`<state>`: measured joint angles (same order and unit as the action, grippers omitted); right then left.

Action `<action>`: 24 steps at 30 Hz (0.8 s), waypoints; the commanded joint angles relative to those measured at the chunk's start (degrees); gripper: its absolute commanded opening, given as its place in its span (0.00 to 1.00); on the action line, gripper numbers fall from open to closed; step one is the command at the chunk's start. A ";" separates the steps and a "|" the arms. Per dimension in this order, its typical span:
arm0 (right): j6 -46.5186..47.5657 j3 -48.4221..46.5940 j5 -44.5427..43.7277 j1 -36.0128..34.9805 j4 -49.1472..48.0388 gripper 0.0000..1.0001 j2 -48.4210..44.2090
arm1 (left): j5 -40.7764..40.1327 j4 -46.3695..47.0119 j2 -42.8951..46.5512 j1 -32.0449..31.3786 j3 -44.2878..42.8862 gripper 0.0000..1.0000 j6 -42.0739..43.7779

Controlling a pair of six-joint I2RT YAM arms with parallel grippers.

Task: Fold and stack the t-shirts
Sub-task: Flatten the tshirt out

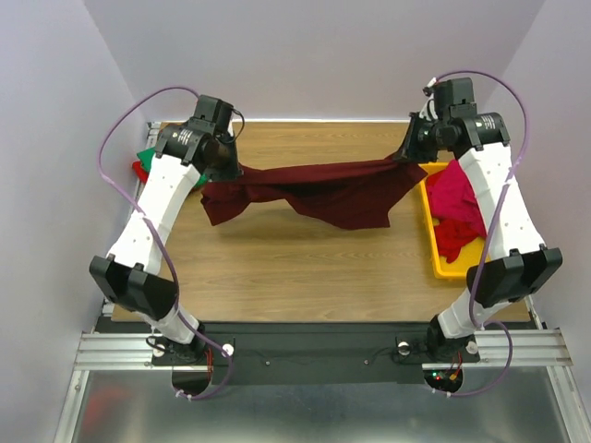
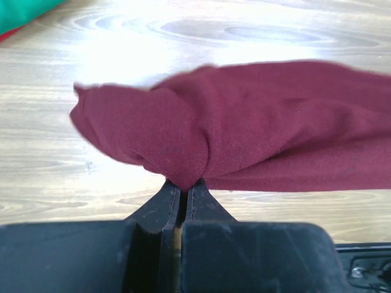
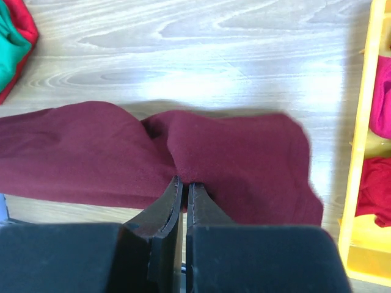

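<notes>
Bright, glare on table point(image 2: 128, 58) (maroon t-shirt point(image 2: 244, 128) edges blurred).

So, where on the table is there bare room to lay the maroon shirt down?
The near half of the table is bare wood, from below the hanging maroon shirt to the near edge. Crowded: the yellow tray with more shirts at the right, and the green and red shirts at the far left.

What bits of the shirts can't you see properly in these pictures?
Top view: the green shirt and red shirt in the far left corner are mostly hidden behind the left arm.
Top view: the right arm covers part of the yellow tray and the pink shirt in it.
Wrist views: the maroon t-shirt runs off the edges and bunches where the left gripper and right gripper pinch it, so which part they hold is unclear.
</notes>
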<state>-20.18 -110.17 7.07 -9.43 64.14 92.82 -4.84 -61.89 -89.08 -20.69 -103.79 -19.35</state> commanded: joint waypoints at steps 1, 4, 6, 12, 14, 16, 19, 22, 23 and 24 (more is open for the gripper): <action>2.08 1.35 -2.85 0.47 -2.85 0.00 4.10 | 7.17 2.19 -6.18 3.02 -2.13 0.00 3.17; 2.17 2.16 -2.59 1.96 -9.98 0.00 11.91 | 7.41 4.67 -15.75 3.72 -6.32 0.02 5.64; 1.64 -3.52 -0.75 3.45 -10.96 0.00 17.02 | 4.07 5.28 -22.59 4.42 -12.01 0.11 6.61; 0.59 -14.19 3.65 4.16 -10.96 0.10 29.79 | -1.03 5.02 -28.78 5.92 -22.59 0.80 4.94; 0.50 -13.41 4.53 4.24 -11.14 0.18 29.62 | -4.55 5.98 -27.65 5.83 -21.82 0.81 4.50; 0.76 -11.22 5.14 4.16 -11.40 0.27 28.48 | -6.31 9.14 -24.49 5.40 -17.27 0.82 3.71; 1.20 -7.70 5.59 4.16 -12.72 0.34 25.85 | -3.88 14.84 -20.19 4.34 -8.93 0.82 1.88; 1.64 -3.48 5.76 4.16 -13.69 0.35 23.56 | 1.21 20.29 -18.94 2.67 -1.80 0.82 0.46; 1.64 -2.52 6.11 4.16 -13.95 0.35 22.94 | 2.11 21.01 -19.37 2.32 -0.81 0.80 -0.06; 1.55 -0.77 6.29 4.16 -14.13 0.35 22.41 | 3.16 21.80 -19.99 2.23 -0.28 0.78 -0.50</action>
<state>-19.25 -114.28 11.75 -5.10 53.12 119.81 -5.91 -46.41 -108.90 -16.88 -107.90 -17.41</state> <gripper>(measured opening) 0.352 0.805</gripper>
